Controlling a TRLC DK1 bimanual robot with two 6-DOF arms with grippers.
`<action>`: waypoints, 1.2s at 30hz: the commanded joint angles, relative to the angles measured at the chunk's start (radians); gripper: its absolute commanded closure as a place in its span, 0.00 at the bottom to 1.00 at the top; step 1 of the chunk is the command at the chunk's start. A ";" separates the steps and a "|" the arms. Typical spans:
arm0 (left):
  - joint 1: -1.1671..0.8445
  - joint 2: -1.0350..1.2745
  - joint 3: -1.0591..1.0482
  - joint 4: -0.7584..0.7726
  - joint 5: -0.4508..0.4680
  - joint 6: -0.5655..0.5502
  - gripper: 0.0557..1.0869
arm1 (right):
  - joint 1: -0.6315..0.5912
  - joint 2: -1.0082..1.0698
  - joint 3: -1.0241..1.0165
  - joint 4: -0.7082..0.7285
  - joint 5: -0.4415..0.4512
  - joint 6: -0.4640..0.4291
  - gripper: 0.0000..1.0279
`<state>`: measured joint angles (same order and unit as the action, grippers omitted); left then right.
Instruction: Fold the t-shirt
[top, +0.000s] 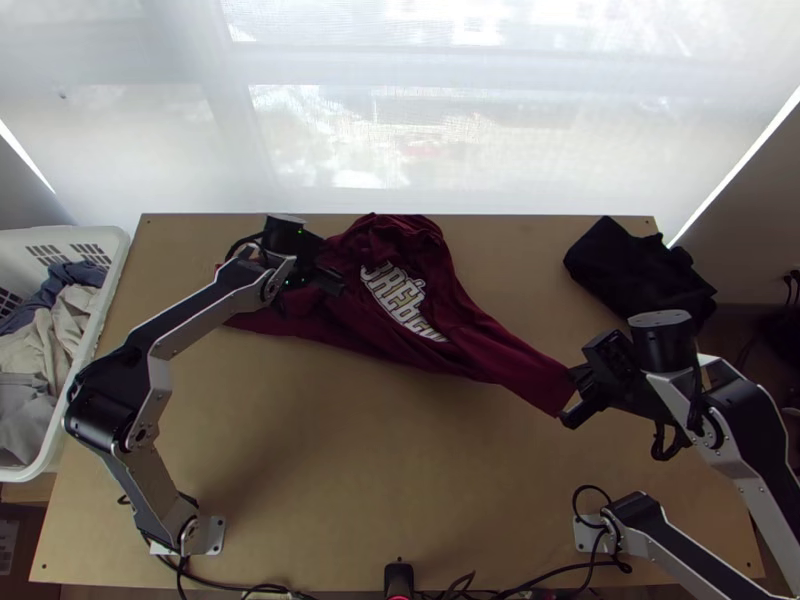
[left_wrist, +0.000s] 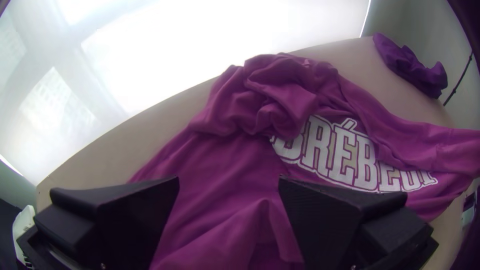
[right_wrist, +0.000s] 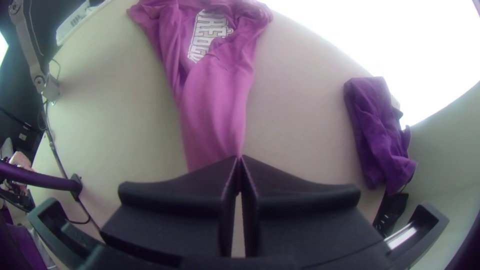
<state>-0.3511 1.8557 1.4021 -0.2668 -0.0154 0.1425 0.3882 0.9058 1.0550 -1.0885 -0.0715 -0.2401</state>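
- Closest to the camera in the right wrist view is the right hand (right_wrist: 239, 157), low in the middle of the frame; its fingertips are together, clamped on the narrow end of the dark red shirt (top: 480, 345), on what looks like a long sleeve (top: 535, 378).
- Folding seems hardly begun, judging by how the cloth lies; no clean fold shows, the white lettering (top: 400, 300) faces up, and a thick bunched part (left_wrist: 280, 95), perhaps a hood, is heaped at the upper centre of the left wrist view.
- Left to do, as I judge it: smooth the body, bring the sleeves inward, then double the body over; the far sleeve I cannot make out well enough to place.
- Relative to the hands, the shirt runs across the worktop (top: 350, 480) from upper left of centre in the top view down to the right hand at the right; in the left wrist view it lies under and between the fingers of the left hand (left_wrist: 228, 180), which stand wide apart and look to hold nothing.
- Dark cloth (top: 640, 265) sits apart from the shirt at the upper right of the top view; a white laundry basket (top: 112, 240) with more clothes stands at its left edge.
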 joint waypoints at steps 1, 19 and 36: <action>0.011 -0.093 -0.045 -0.158 0.023 0.016 0.06 | -0.018 0.004 0.008 0.001 0.001 -0.015 0.97; -0.069 -0.079 -0.143 -0.278 0.138 0.052 0.07 | -0.026 -0.001 -0.032 0.036 0.001 -0.016 0.97; -0.052 0.082 -0.002 -0.233 0.135 0.057 0.07 | -0.028 -0.027 -0.043 0.027 0.001 -0.018 0.97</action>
<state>-0.4103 1.8812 1.3357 -0.5018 0.1196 0.1955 0.3603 0.8841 1.0142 -1.0592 -0.0711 -0.2581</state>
